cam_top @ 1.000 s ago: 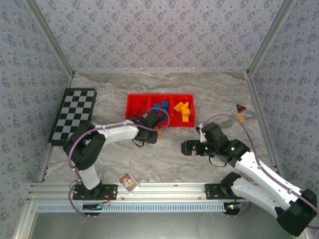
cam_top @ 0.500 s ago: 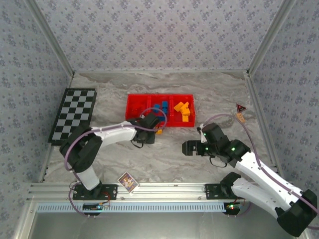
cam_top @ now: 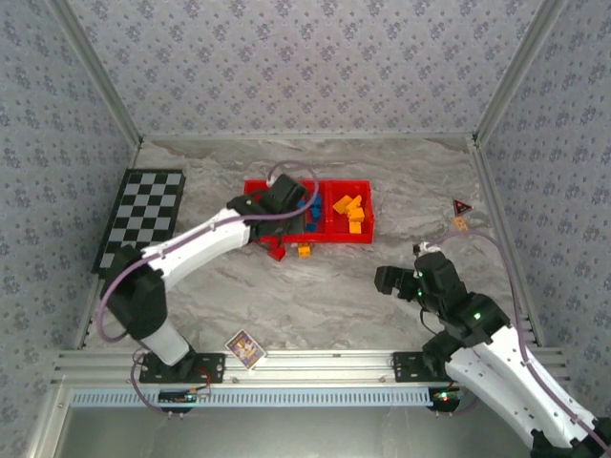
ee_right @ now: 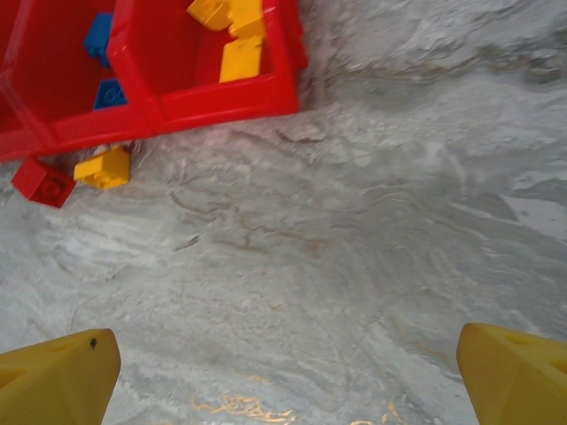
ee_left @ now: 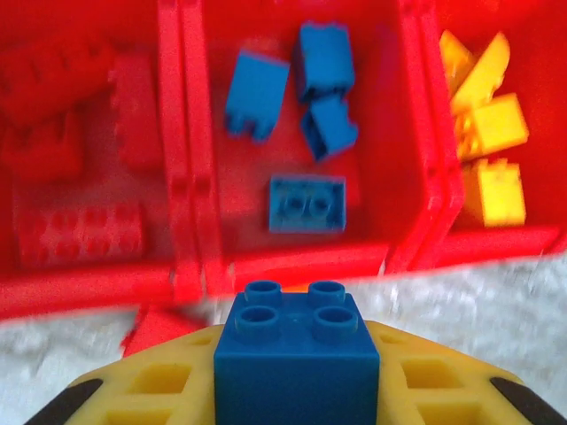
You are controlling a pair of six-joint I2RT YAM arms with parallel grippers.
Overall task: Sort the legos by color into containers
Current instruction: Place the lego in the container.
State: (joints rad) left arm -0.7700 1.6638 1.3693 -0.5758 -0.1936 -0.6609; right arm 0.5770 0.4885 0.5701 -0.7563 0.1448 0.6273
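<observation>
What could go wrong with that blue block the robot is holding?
The blue brick looks close to the tray's front wall and the divider, so released now it might bounce onto the table or land in the red compartment. If it dips too low, the left gripper might also knock the red brick and yellow brick lying just outside.
</observation>
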